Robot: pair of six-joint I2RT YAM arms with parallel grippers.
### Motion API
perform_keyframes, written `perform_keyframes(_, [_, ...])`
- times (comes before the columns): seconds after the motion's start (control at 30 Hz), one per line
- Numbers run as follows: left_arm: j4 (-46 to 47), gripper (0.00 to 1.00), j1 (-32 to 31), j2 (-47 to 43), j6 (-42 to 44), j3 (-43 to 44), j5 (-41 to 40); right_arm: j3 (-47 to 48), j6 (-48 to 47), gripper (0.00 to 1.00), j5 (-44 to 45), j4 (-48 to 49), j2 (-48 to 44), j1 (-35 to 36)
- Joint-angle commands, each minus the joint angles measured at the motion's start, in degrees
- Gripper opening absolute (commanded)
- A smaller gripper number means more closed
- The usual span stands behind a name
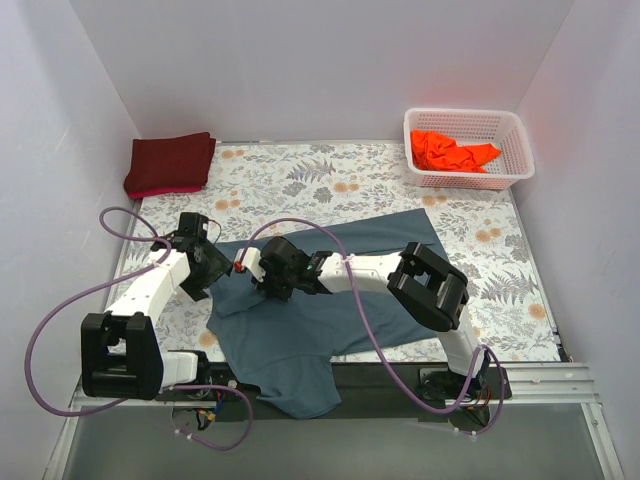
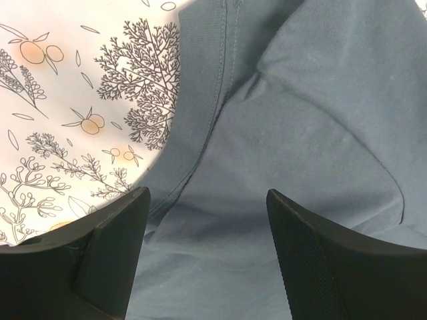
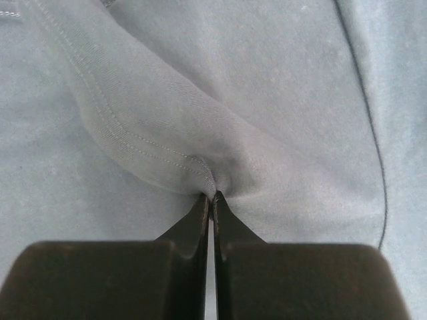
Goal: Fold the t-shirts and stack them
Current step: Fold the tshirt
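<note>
Floral tablecloth (image 1: 300, 175): right claw (image 3: 210, 197), reaching leftward, pinches blue-grey shirt (image 3: 267, 100) fold; left claw (image 2: 207, 197) hovers open.

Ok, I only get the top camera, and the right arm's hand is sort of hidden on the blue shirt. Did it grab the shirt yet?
Observer: Yes. In the right wrist view the right gripper is shut, pinching up a stitched fold of the blue-grey t-shirt.
Operator: And is the other hand holding some too?
Observer: No. The left wrist view shows the left gripper open over the shirt, with nothing between its jaws.
Operator: What's underneath it?
Observer: Shirt cloth with a stitched seam running through it. The shirt's edge and the flowery table cover are just off to one side.
</note>
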Motion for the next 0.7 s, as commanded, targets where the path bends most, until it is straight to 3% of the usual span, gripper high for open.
perform_keyframes(0.0, [-1.84, 0.70, 0.08, -1.93, 0.89, 2.18, -0.26, 3.06, -0.79, 0.01, 1.63, 0.04, -3.85, 0.07])
perform_keyframes(0.4, [-3.07, 0.82, 0.08, -2.20, 2.39, -0.36, 12.29, 5.87, -0.62, 0.01, 2.42, -3.39, -4.20, -3.18])
perform_keyframes(0.67, [-1.93, 0.89, 0.08, -2.81, 2.39, -3.17, 16.53, 7.10, 2.53, 0.01, 0.58, -4.35, -2.97, -5.29])
